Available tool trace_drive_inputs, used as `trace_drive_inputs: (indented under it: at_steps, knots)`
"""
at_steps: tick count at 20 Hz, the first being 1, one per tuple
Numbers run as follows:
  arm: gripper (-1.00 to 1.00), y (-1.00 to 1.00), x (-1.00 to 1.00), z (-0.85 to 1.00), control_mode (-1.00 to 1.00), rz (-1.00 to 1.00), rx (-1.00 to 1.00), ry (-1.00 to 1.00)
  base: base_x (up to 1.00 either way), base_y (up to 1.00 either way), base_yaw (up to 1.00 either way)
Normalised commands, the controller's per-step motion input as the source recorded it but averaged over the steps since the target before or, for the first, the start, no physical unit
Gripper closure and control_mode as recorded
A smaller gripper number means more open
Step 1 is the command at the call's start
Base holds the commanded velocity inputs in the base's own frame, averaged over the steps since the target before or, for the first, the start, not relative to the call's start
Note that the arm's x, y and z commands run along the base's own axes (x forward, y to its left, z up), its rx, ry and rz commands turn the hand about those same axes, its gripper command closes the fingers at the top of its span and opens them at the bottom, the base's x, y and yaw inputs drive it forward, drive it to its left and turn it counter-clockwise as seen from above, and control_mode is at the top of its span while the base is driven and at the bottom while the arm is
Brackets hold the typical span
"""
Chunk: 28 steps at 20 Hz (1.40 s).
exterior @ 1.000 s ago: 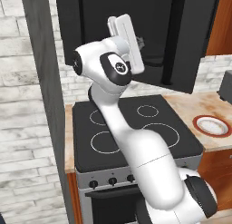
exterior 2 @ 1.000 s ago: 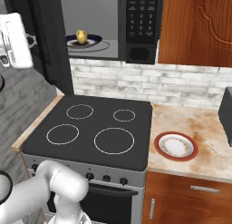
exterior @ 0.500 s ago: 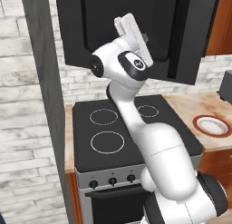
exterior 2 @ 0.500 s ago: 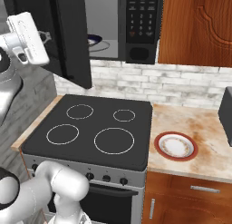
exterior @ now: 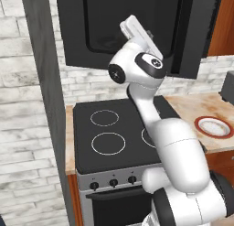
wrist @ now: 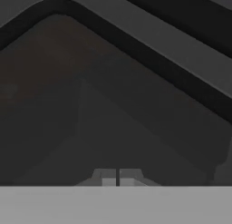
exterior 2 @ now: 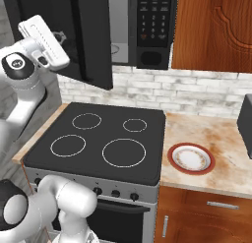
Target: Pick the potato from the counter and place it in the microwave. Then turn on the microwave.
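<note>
The black microwave hangs above the stove, its keypad on the right. Its wide dark glass door stands partly ajar, swung across most of the opening. The potato is hidden behind that door. My gripper is shut with nothing in it, its tips pressed close to the door's dark glass. In the left base view my white hand rests against the door's face. The light wood counter lies to the right of the stove.
A black glass stovetop with white rings sits below the microwave. On the counter lies a white plate with a red rim, and a dark appliance stands at the right edge. A reddish-brown wall cabinet adjoins the microwave.
The arm has swung right with the microwave door, which has turned much further towards shut. The potato, seen inside a second ago, is now covered by the door.
</note>
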Motion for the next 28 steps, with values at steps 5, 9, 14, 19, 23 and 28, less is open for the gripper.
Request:
trace_drive_inputs:
  at_steps: [5,9,14,19,23,28]
  knots:
    - [1.00,-0.08,0.30,0.22,-1.00,0.02,-0.15,0.07,0.00,0.00,0.00]
    - [1.00,-0.05,0.29,0.25,-1.00,0.01,-0.14,0.09,0.00,0.00,0.00]
    - [1.00,-0.12,0.33,0.24,-1.00,0.00,-0.13,0.12,0.00,0.00,0.00]
    - [1.00,-0.20,0.27,0.07,-1.00,0.09,-0.15,0.07,0.00,0.00,0.00]
    - [1.00,-0.18,0.13,0.00,-1.00,0.13,-0.14,0.07,0.00,0.00,0.00]
    - [1.00,-0.18,0.17,0.00,-1.00,0.12,-0.12,0.13,0.00,0.00,0.00]
